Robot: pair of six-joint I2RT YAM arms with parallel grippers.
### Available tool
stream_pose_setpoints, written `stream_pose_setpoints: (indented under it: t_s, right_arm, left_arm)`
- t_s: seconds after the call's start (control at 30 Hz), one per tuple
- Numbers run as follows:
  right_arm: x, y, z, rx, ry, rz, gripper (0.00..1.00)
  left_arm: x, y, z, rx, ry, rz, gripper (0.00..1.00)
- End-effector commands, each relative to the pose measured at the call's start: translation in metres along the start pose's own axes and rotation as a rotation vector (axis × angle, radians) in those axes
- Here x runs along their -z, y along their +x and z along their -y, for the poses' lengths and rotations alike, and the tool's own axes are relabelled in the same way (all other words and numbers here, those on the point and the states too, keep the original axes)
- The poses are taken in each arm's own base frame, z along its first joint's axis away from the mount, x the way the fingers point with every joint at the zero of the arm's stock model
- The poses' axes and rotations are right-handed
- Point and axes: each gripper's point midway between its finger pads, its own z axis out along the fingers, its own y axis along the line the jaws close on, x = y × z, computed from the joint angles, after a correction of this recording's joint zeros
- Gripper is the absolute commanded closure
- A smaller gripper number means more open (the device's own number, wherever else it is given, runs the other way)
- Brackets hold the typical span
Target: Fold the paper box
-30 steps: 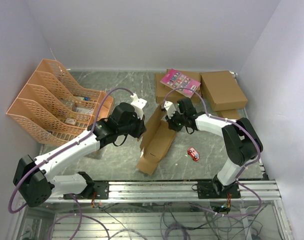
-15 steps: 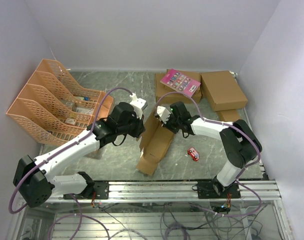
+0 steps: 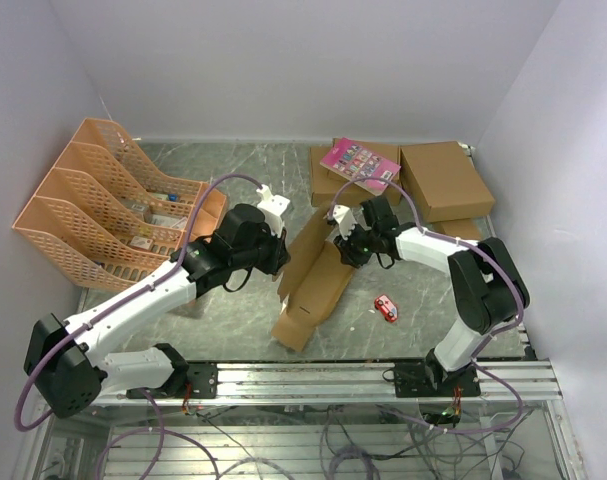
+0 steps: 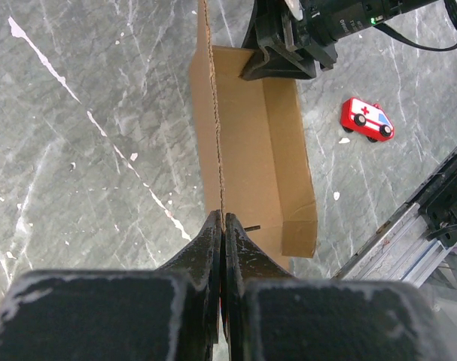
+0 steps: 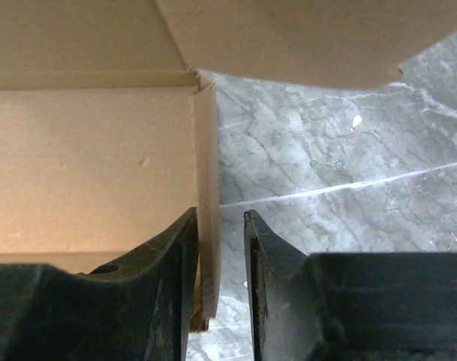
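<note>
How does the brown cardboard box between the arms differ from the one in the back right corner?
The half-folded brown cardboard box is open, long and narrow; the closed brown cardboard box is wider. The left gripper pinches the first; nothing touches the second. Both are plain brown.

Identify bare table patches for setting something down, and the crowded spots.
Free: the far strip between the orange file racks and the brown boxes; the near-right patch between the toy ambulance and the rail. Crowded: the centre, where left gripper and right gripper meet the paper box.

Bright, even light, soft shadows; right gripper close-up slightly soft.
</note>
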Motion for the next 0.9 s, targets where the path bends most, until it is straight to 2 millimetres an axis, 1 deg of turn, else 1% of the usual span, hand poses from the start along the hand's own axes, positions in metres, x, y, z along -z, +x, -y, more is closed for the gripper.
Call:
stream_pose_setpoints:
  t_s: [0.0, 0.07, 0.27, 0.4, 0.57, 0.67, 0.73, 0.8, 0.83, 0.87]
  right_arm:
    - [0.014, -0.026, -0.004, -0.003, -0.019, 0.085, 0.68]
    - [0.014, -0.027, -0.004, -0.004, -0.016, 0.092, 0.65]
    - [0.011, -0.028, 0.000, -0.018, 0.007, 0.102, 0.63]
    - [0.005, -0.023, 0.001, -0.016, 0.029, 0.086, 0.63]
    - [-0.005, -0.012, 0.000, -0.003, 0.038, 0.040, 0.66]
    - [-0.007, -0.008, 0.001, 0.009, 0.048, 0.023, 0.69]
    - [-0.007, -0.005, 0.002, 0.021, 0.062, 0.014, 0.74]
    - [-0.008, -0.001, 0.006, 0.036, 0.091, -0.004, 0.95]
    - [-0.008, 0.000, 0.008, 0.046, 0.109, -0.012, 1.00]
    - [-0.007, 0.002, 0.011, 0.054, 0.134, -0.019, 1.00]
  left_arm:
    - [0.001, -0.009, 0.006, -0.009, 0.038, 0.023, 0.93]
    - [0.000, -0.010, 0.007, -0.010, 0.043, 0.020, 0.93]
    - [-0.003, -0.012, 0.011, -0.010, 0.059, 0.017, 0.93]
    - [-0.003, -0.014, 0.012, -0.010, 0.063, 0.020, 0.93]
    - [-0.005, -0.013, 0.010, -0.011, 0.055, 0.015, 0.93]
    - [-0.004, -0.013, 0.008, -0.013, 0.047, 0.017, 0.93]
    - [-0.003, -0.013, 0.007, -0.013, 0.043, 0.018, 0.93]
    - [-0.003, -0.013, 0.007, -0.016, 0.042, 0.020, 0.93]
    - [-0.003, -0.013, 0.007, -0.016, 0.042, 0.020, 0.93]
    - [-0.002, -0.013, 0.007, -0.016, 0.042, 0.023, 0.93]
